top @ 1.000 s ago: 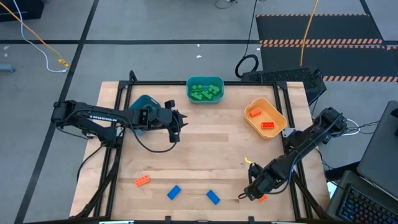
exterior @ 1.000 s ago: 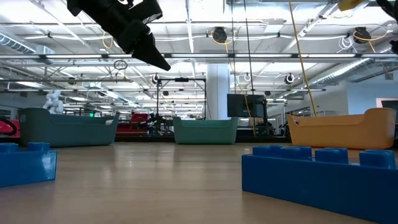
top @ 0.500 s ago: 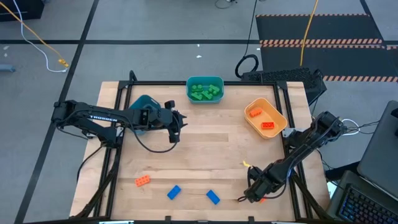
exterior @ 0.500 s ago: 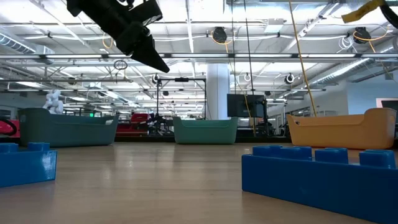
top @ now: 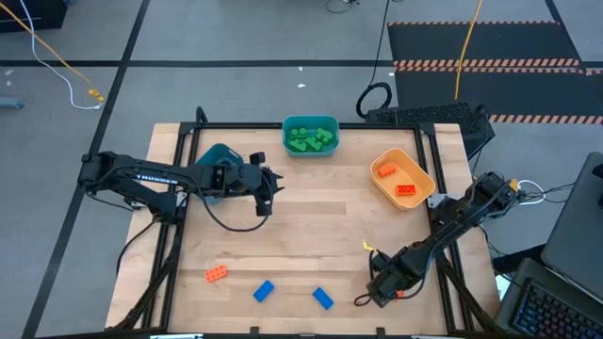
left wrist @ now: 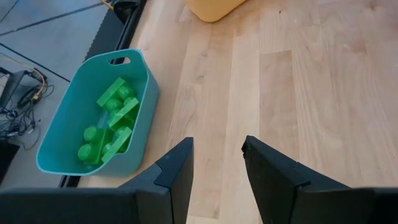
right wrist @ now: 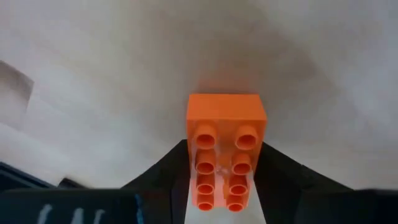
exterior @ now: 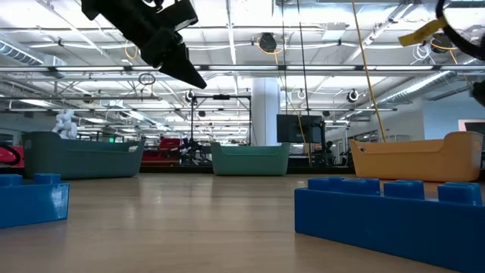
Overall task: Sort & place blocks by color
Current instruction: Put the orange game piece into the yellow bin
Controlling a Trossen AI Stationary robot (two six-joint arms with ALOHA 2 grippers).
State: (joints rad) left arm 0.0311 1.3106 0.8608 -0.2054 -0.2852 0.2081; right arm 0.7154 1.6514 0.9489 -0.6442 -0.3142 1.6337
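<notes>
My right gripper (top: pixel 383 290) is low over the table's near right corner, shut on an orange block (right wrist: pixel 224 155) that fills the middle of the right wrist view. My left gripper (left wrist: pixel 217 163) is open and hangs above the table's left half (top: pixel 267 193), touching nothing. Three loose blocks lie flat near the near edge: an orange one (top: pixel 216 273) and two blue ones (top: pixel 263 291) (top: pixel 323 298). Green blocks (top: pixel 310 140) lie in the teal bin, and orange blocks (top: pixel 396 179) lie in the orange-yellow bin. My right gripper has the orange block pinched between its two fingers (right wrist: pixel 177 171), which lie against the long sides (right wrist: pixel 191 163) of the half nearer the wrist. The fingers come from above, pointing down, along the block. The studs face the camera; whether it is off the table I cannot tell.
The teal bin (top: pixel 310 135) stands at the far edge, the orange-yellow bin (top: pixel 402 179) at the far right, and a blue bin (top: pixel 219 153) partly under my left arm. A black frame runs along the table edges (top: pixel 170 235). Bare wood lies across the middle (top: pixel 320 226).
My right arm has shifted a little toward the table's left, the gripper staying low by the near right corner over the orange block. My left arm has kept still.
</notes>
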